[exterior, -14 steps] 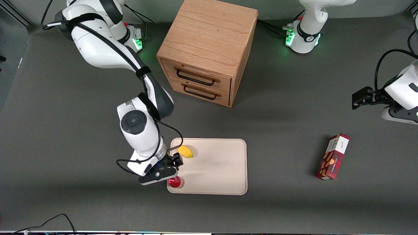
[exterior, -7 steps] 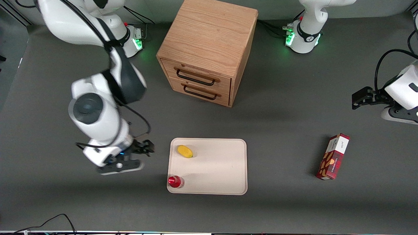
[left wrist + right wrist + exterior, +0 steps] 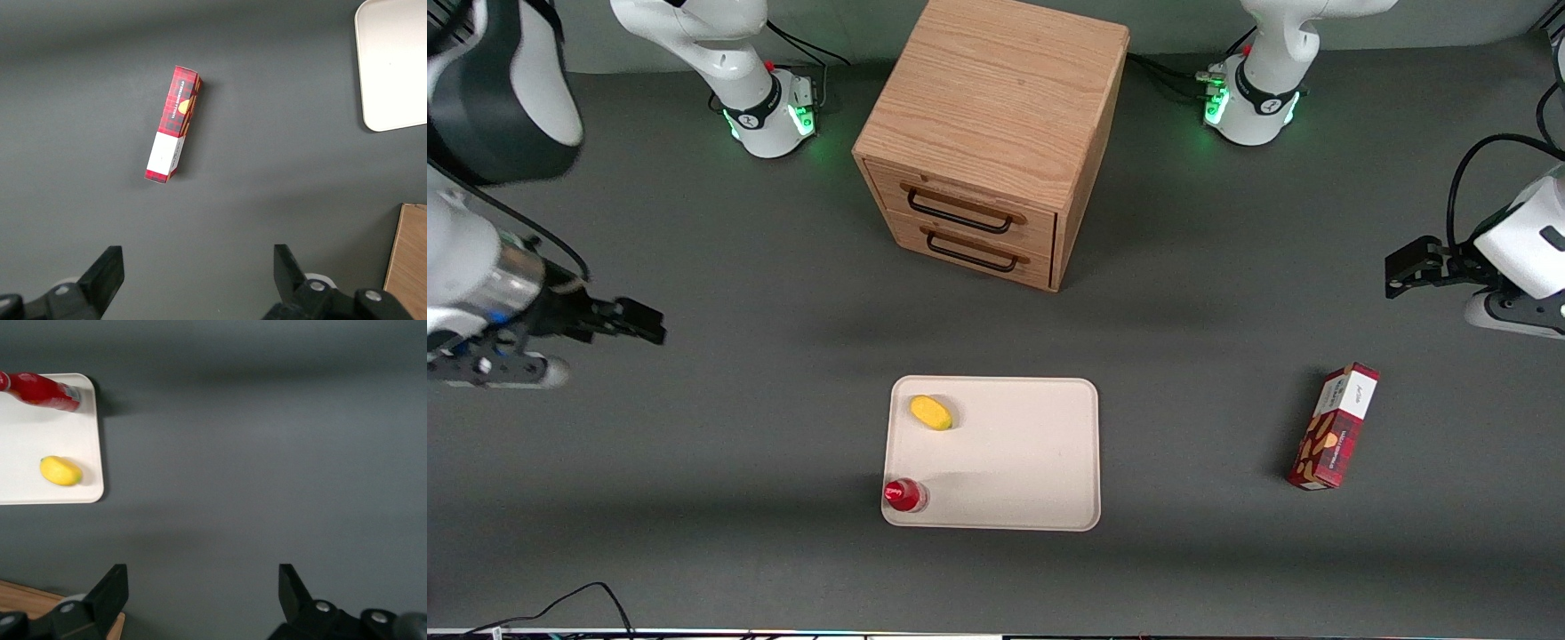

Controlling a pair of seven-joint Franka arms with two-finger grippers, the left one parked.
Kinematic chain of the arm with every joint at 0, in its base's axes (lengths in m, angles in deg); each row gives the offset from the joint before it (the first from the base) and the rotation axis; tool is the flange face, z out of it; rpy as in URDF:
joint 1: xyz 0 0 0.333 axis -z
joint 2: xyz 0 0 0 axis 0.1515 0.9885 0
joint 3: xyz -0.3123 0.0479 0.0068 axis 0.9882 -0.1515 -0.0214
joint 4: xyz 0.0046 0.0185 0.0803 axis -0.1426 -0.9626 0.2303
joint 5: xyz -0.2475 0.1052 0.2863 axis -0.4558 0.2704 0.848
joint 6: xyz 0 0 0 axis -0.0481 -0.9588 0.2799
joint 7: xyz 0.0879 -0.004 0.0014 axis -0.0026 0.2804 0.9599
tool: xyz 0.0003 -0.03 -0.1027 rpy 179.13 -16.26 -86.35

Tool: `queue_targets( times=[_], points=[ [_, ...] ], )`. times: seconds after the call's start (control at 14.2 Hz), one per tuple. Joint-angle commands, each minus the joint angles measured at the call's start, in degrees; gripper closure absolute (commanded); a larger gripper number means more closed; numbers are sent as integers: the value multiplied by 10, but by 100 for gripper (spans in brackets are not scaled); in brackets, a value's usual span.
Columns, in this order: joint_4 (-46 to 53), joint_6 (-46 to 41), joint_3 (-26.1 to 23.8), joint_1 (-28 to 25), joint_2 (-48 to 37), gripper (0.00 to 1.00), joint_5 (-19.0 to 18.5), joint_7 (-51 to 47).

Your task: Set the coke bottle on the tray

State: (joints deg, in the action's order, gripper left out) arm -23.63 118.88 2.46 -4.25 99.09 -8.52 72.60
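Note:
The coke bottle point(image 3: 904, 495), small and red with a red cap, stands upright in a corner of the cream-white tray point(image 3: 1014, 462), at the edge nearest the front camera. It also shows in the right wrist view point(image 3: 41, 390) on the tray point(image 3: 27, 433). My gripper point(image 3: 640, 324) is open and empty, raised well away from the tray toward the working arm's end of the table. In the right wrist view point(image 3: 203, 587) only bare grey table lies between its fingers.
A yellow lemon-like object point(image 3: 931, 412) lies on the tray, farther from the front camera than the bottle. A wooden two-drawer cabinet point(image 3: 991, 133) stands farther back. A red-and-white box point(image 3: 1334, 427) lies toward the parked arm's end.
My gripper has left the bottle standing on the tray corner, risen and swung far toward the working arm's end of the table. The bottle, lemon and tray have not moved.

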Motion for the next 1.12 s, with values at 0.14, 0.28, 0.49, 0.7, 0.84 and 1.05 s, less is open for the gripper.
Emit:
queue_targets(
  times=[0.14,0.28,0.49,0.7,0.84,1.05],
  points=[
    [-28,-49,0,19,-62,0,5,-5],
    [-21,-51,1,27,-63,0,5,-7],
    [-6,-51,0,27,-61,0,10,-8],
    [1,-57,-1,22,-59,0,5,-8],
    [6,-57,37,-16,-55,0,5,-9],
    [21,-58,55,-32,-54,0,11,-9]
  ],
)
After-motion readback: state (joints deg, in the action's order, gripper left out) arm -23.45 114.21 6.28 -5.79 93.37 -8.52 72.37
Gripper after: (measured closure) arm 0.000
